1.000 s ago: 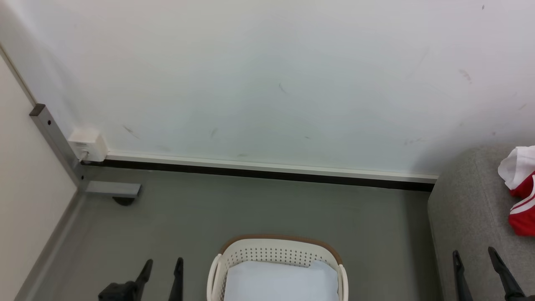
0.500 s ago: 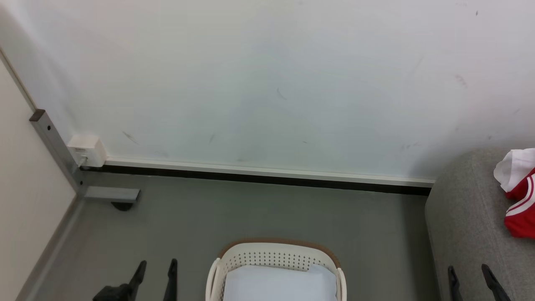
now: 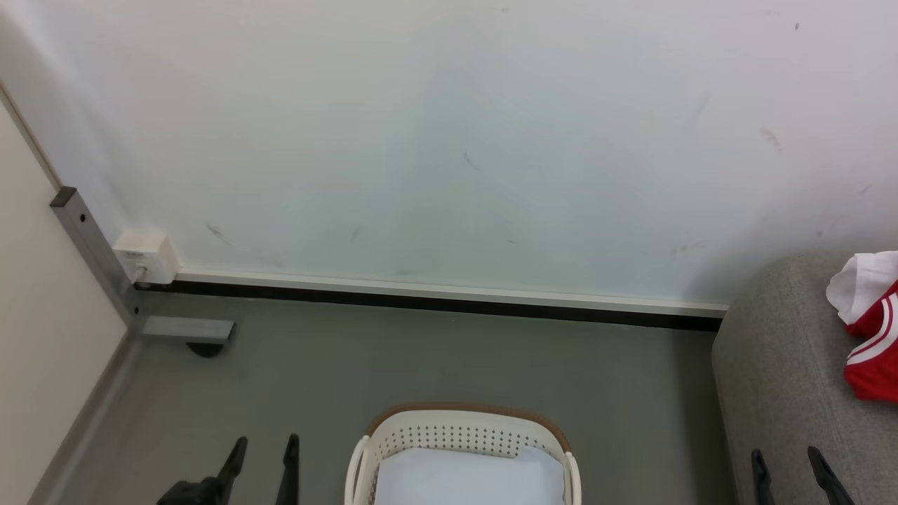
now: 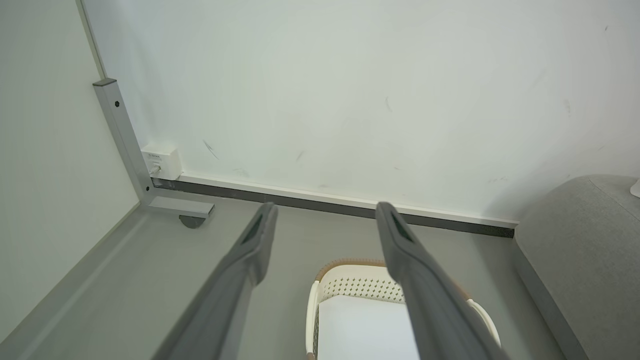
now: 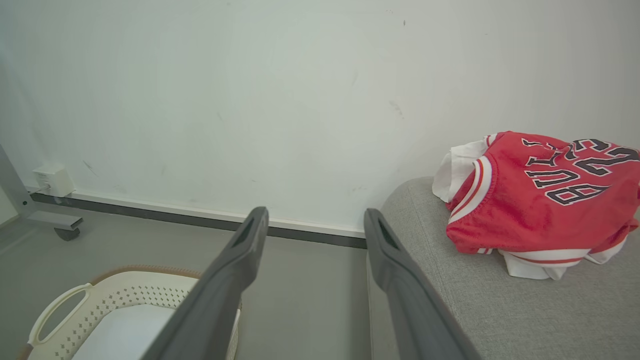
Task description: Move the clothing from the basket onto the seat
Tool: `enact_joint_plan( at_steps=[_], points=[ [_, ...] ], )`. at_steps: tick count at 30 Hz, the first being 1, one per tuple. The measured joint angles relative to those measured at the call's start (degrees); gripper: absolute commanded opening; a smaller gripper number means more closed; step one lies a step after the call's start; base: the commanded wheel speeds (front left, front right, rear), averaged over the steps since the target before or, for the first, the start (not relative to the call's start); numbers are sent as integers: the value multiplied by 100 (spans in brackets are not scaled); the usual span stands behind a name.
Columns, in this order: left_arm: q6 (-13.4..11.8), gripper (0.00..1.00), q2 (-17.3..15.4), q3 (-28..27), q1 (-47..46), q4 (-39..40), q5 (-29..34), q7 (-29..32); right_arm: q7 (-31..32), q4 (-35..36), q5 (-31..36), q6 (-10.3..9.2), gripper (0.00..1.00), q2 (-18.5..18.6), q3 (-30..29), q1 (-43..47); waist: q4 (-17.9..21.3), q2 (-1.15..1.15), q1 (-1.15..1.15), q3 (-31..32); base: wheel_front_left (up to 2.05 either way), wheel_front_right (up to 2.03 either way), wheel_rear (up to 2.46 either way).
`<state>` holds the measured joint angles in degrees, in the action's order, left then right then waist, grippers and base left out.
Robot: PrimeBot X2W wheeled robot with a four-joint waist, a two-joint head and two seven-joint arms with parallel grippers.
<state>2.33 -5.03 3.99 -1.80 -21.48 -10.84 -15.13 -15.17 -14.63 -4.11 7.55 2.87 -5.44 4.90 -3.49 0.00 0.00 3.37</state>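
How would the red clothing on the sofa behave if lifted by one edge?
Probably floppy: the clothing lies crumpled in soft folds on the seat, so it would likely sag and drape. It looks like thin fabric, so probably light. Red and white layers show, so lifting one edge might leave some pieces behind.

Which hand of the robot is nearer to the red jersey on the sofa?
Right. The right hand is at the sofa, near the red jersey; the left hand is beyond the laundry basket, over the floor.
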Motion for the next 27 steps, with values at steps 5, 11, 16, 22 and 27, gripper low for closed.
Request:
enact_joint_plan(
  at_steps=[5,11,16,22,27],
  points=[
    [64,100,47,-83,16,3,60,0,0,-5,-24,0,100,0,27,-1,19,0,0,3,0,0,0],
    [66,0,110,-71,106,-197,35,40,36,-214,-53,1,0,-53,26,27,33,0,0,-7,0,0,0],
    [75,0,121,-179,94,-212,-474,236,231,-264,-612,1,0,-67,-23,-4,47,0,0,-21,0,0,0],
    [122,0,126,-224,85,-124,-1118,372,361,-230,-1311,1,0,-67,-13,-26,62,0,0,-38,0,0,0],
    [145,0,132,-270,67,-43,-1615,474,477,-202,-1835,1,0,-66,-7,-102,75,0,0,-52,0,0,0]
  ],
)
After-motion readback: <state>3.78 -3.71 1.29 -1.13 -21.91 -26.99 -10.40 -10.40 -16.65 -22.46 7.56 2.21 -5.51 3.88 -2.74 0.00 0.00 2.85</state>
